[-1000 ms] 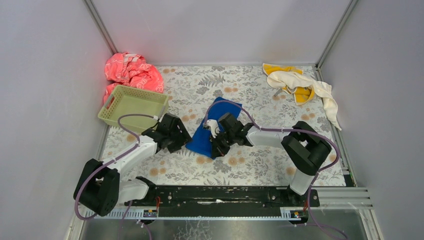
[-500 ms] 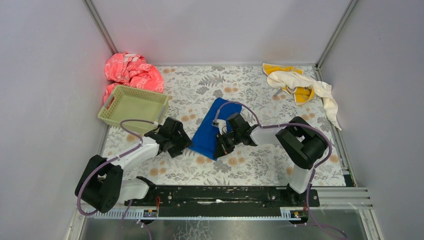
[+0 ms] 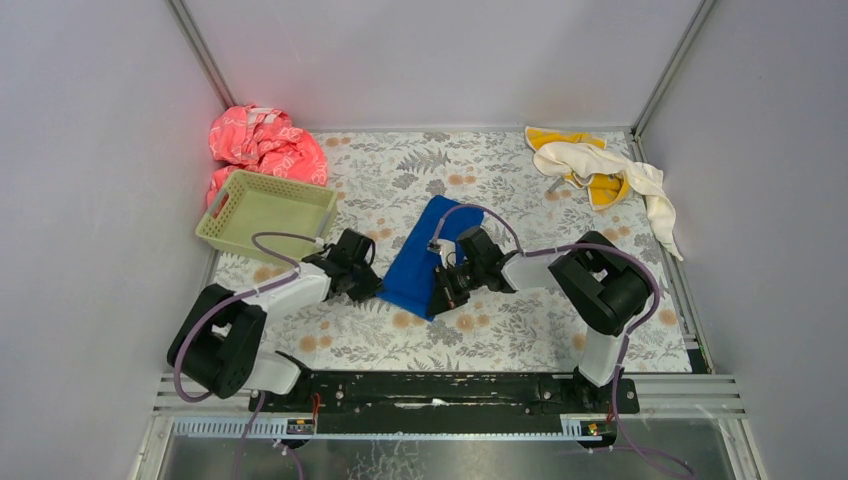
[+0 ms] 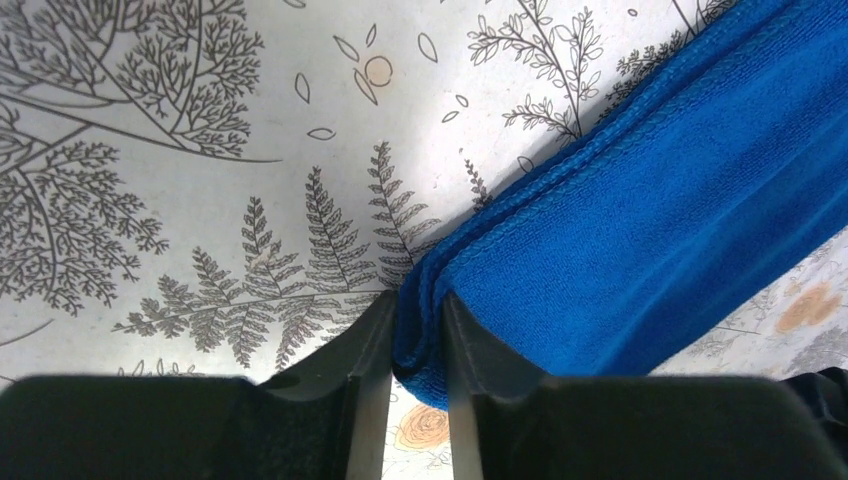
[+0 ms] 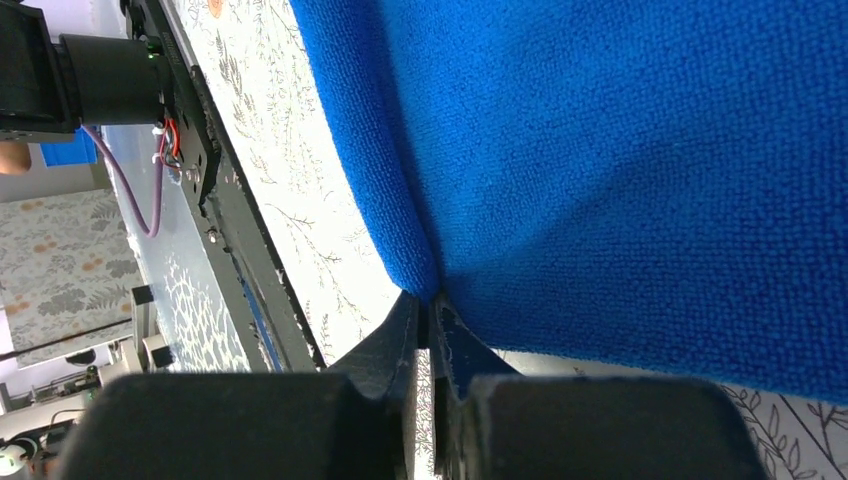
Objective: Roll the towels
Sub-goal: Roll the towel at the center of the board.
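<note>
**Both grippers pinch the near end of the blue towel**

The left gripper (image 4: 417, 308) is closed to a narrow slit. Its 2 fingers (image 4: 372, 345) clamp a folded corner of the blue towel (image 4: 650, 200), and the doubled hem fills the gap between them. From that pinch the cloth runs away to the gripper's right, lying flat on the floral table (image 4: 200, 150).

The right gripper (image 5: 426, 305) is all but closed, its tips nipping the towel's edge where a crease forms. Blue cloth spreads ahead of it and to its right.

From above, the 2 grippers face each other across the towel's near end. The cream-white towel (image 3: 600, 160) and the yellow-orange towel (image 3: 606, 190) lie heaped together well beyond the right gripper (image 3: 443, 298), in the far right corner.
</note>
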